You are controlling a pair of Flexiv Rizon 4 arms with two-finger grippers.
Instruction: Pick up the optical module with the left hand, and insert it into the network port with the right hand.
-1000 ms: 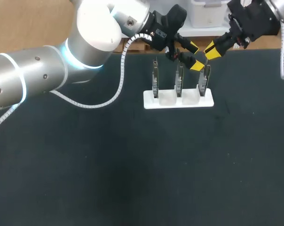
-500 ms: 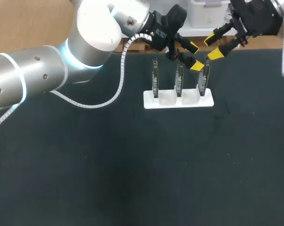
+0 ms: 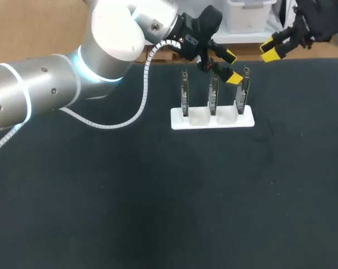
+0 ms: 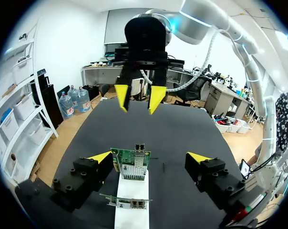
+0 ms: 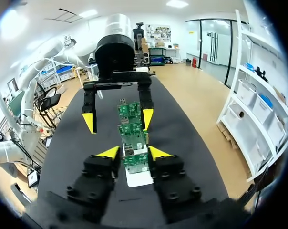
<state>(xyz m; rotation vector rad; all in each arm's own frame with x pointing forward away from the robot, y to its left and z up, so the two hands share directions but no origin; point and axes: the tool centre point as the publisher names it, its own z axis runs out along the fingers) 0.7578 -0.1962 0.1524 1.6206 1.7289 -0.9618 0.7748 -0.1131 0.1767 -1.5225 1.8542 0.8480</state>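
A matte black worktop point(image 3: 102, 213) is seen from above. From the left, a bulky white-and-silver left arm point(image 3: 57, 84) with a glowing blue ring is stretched to the far edge. The left jaws are spread wide and released, with nothing held. Their yellow fingertips point(image 3: 233, 79) are hung near the tops of the middle and right boards, and in the left wrist view the right board is seen between them, untouched. A flat white plastic rack point(image 3: 236, 121) is set on the worktop, and three thin green circuit boards are stood upright in it in a row: a left board point(image 3: 184, 92), a middle board point(image 3: 213, 92) and a right board point(image 3: 243, 98). A small silver metal optical module point(image 4: 140, 147) is seen standing out of the right board's top edge and is judged to be seated there. The network port cannot be made out apart from it. The module is judged light, rigid and smooth-shelled, so slipping is to be expected. It is best gripped on its two flat long sides at mid-body, away from the delicate connector end. The boards are judged thin and brittle, and the light rack could be tipped. At the far right, the black-wristed right arm point(image 3: 320, 17) is held above the worktop's far edge, well apart from the rack. The right jaws are released and empty, their yellow fingertips point(image 3: 270, 49) parted.
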